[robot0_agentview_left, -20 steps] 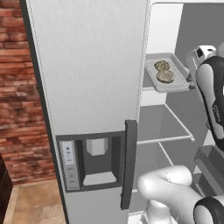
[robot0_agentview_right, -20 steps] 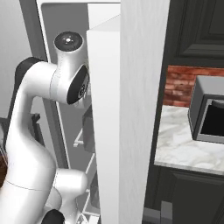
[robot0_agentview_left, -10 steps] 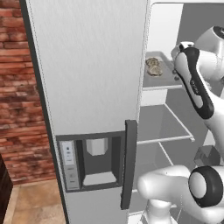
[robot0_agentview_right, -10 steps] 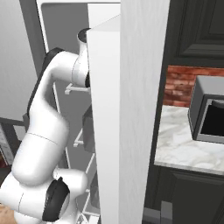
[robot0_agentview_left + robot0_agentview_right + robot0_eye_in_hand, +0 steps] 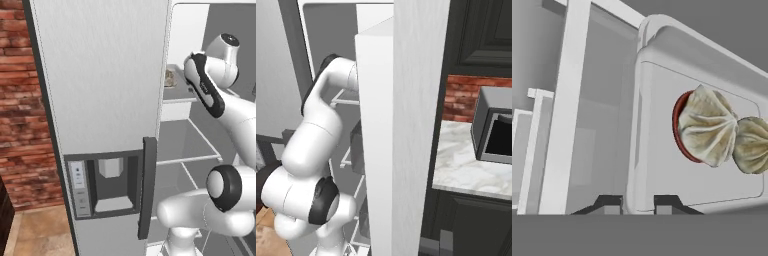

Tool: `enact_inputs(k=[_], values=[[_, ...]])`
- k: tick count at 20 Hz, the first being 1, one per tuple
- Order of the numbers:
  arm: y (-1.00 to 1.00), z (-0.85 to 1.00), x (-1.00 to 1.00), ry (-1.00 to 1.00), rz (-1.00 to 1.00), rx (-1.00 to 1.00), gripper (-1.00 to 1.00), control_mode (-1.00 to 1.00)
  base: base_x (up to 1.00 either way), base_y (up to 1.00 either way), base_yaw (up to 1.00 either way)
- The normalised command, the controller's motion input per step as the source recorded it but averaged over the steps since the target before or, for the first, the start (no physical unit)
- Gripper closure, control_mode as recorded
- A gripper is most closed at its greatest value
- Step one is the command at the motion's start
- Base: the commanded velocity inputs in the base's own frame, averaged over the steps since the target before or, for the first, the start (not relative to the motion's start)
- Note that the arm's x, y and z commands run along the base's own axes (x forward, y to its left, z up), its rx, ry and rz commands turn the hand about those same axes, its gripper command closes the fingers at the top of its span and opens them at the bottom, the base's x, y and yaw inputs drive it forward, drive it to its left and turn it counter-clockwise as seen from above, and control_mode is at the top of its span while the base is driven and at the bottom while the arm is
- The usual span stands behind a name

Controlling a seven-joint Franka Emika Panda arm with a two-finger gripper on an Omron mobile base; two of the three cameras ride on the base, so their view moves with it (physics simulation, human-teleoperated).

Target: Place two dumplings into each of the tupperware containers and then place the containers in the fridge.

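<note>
The fridge (image 5: 100, 100) stands open, its door with the dark handle (image 5: 146, 187) and dispenser panel (image 5: 107, 182) shut and its right door swung open. The white arm (image 5: 210, 95) reaches in over the upper shelf (image 5: 176, 93).

Looking along the hand (image 5: 638, 202), its two dark fingertips (image 5: 609, 203) sit close together over the near rim of a container (image 5: 662, 165), so the hand is pinching that rim. The container lies flat on the shelf, deep inside the fridge. In it sit two dumplings touching each other: one (image 5: 708, 126) near the middle and a second (image 5: 753, 145) just right of it, cut off by the edge of the view. A dark red patch (image 5: 679, 127) shows under the first dumpling's left side; I cannot tell what it is.

From the left base camera, part of the container (image 5: 172, 82) peeks out between the door edge and the arm. A lower shelf (image 5: 182, 145) lies below it.

To the right of the fridge a marble desk (image 5: 466, 170) carries a microwave (image 5: 495, 127), with brick wall (image 5: 463, 97) behind it.
</note>
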Motion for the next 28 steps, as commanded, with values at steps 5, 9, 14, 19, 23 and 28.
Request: enact_inputs(k=[5,9,14,19,23,28], values=[[0.0,-0.3,0.2,0.05,0.0,0.0,1.0,-1.0,0.0,0.0,0.0],[0.0,-0.17,0.17,0.0,0.0,0.0,1.0,-1.0,0.0,0.0,0.0],[0.0,-0.06,0.23,0.0,0.0,0.0,1.0,-1.0,0.0,0.0,0.0],[0.0,-0.01,0.15,0.0,0.0,0.0,-1.0,-1.0,0.0,0.0,0.0],[0.0,0.0,0.0,0.0,0.0,0.0,-1.0,-1.0,0.0,0.0,0.0],[-0.03,-0.04,-0.07,-0.13,0.0,0.01,-1.0,-1.0,0.0,0.0,0.0]])
